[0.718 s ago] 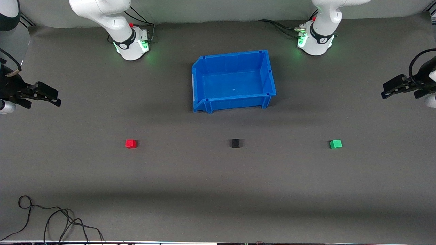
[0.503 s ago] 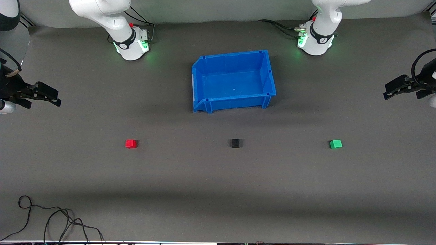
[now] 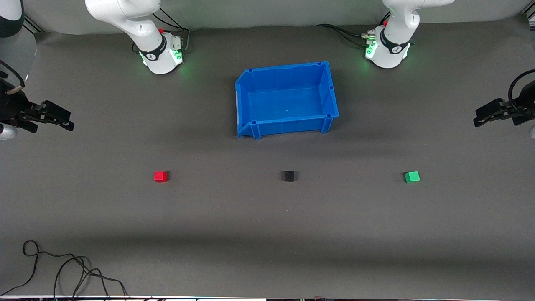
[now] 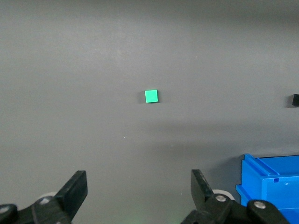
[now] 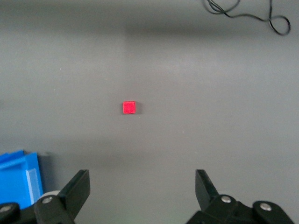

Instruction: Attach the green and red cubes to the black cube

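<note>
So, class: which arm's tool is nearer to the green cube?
Left. The left tool hangs open at the left arm's end of the table, near the green cube. The right tool, also open, hangs at the other end, by the red cube.

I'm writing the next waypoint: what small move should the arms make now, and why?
Probably lower each open gripper toward its cube: the left gripper toward the green cube, the right gripper toward the red cube. Both lie untouched, apart from the black cube.
</note>
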Controlling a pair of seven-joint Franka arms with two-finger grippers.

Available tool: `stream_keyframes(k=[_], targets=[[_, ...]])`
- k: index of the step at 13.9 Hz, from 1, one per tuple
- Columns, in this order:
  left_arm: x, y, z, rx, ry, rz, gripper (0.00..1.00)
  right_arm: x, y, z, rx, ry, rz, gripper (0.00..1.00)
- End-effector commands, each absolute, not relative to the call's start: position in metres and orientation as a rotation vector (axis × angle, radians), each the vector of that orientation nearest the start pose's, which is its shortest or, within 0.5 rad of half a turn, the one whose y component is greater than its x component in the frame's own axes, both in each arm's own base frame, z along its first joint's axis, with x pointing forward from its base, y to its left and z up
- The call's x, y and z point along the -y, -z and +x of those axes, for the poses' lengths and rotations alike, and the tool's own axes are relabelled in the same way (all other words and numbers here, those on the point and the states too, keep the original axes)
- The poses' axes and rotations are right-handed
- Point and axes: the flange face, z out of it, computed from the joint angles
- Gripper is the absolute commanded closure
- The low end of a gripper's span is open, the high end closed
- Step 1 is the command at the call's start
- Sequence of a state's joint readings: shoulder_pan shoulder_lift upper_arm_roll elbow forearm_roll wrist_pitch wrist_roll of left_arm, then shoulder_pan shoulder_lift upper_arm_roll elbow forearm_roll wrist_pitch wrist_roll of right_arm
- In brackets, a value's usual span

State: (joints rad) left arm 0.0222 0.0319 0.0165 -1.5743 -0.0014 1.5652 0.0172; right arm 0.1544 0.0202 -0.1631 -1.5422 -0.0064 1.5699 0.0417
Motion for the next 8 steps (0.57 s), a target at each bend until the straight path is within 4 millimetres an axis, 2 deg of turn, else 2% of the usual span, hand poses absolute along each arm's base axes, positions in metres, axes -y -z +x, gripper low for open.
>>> stream_keyframes(k=[1,3,4,6,8], targets=[[-0.007,-0.597,0.569,-0.023,-0.048,-3.15,0.01,0.001,-0.632,0.563,-0.373,0.023,-3.134,0.0],[-0.001,-0.595,0.573,-0.04,0.005,-3.151,0.01,0.0,-0.628,0.565,-0.562,0.01,-3.104,0.0],[-0.001,-0.588,0.575,-0.042,0.017,-3.151,0.01,-0.002,-0.626,0.567,-0.625,-0.001,-3.072,0.0],[0.0,-0.557,0.583,-0.043,0.017,-3.152,0.01,0.003,-0.624,0.568,-0.895,-0.022,-2.969,0.0],[-0.005,-0.514,0.581,-0.026,0.029,-3.152,0.01,0.012,-0.623,0.568,-1.088,-0.029,-2.899,0.0]])
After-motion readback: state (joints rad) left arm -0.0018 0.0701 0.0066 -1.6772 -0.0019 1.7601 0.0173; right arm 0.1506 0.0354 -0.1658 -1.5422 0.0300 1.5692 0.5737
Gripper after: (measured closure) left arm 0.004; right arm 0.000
